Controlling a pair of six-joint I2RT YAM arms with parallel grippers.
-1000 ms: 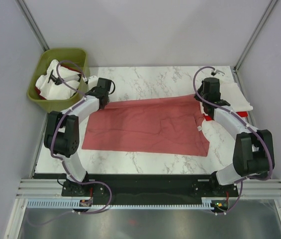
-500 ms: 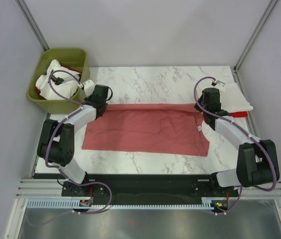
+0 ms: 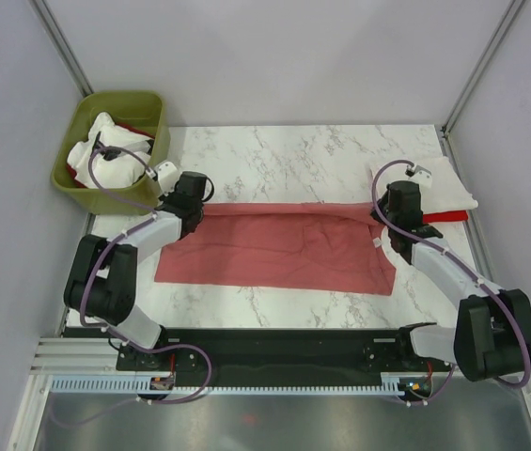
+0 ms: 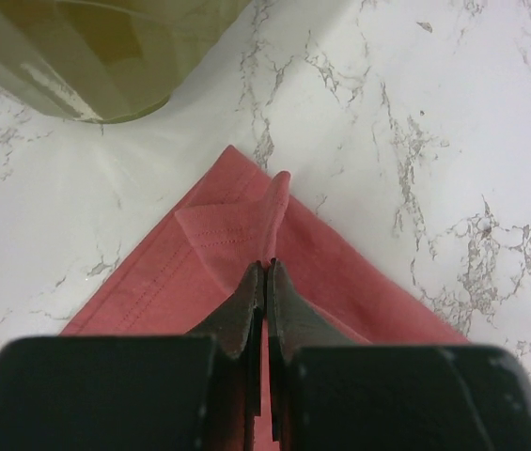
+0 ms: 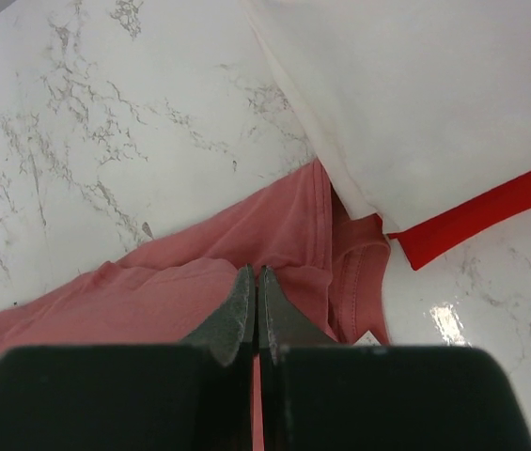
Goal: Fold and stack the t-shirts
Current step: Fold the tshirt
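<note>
A dusty salmon-red t-shirt (image 3: 284, 249) lies spread across the middle of the marble table, its small white neck tag (image 3: 376, 243) at the right end. My left gripper (image 3: 190, 199) is shut on the shirt's far left corner; the left wrist view shows the gripper (image 4: 266, 268) pinching a raised fold of that cloth (image 4: 237, 225). My right gripper (image 3: 398, 209) is shut on the far right edge near the collar, which the right wrist view also shows (image 5: 253, 272). A folded cream-white t-shirt (image 3: 448, 183) lies on a bright red t-shirt (image 3: 445, 216) at the right edge.
An olive-green bin (image 3: 82, 188) holding white cloth (image 3: 105, 155) stands at the far left corner, close to my left arm; its wall shows in the left wrist view (image 4: 105, 56). The cream-white stack (image 5: 415, 103) lies just beyond my right gripper. Grey walls enclose the table.
Both grippers have moved toward the near edge, pulling the shirt's far edge with them. The shirt now looks narrower front to back.
</note>
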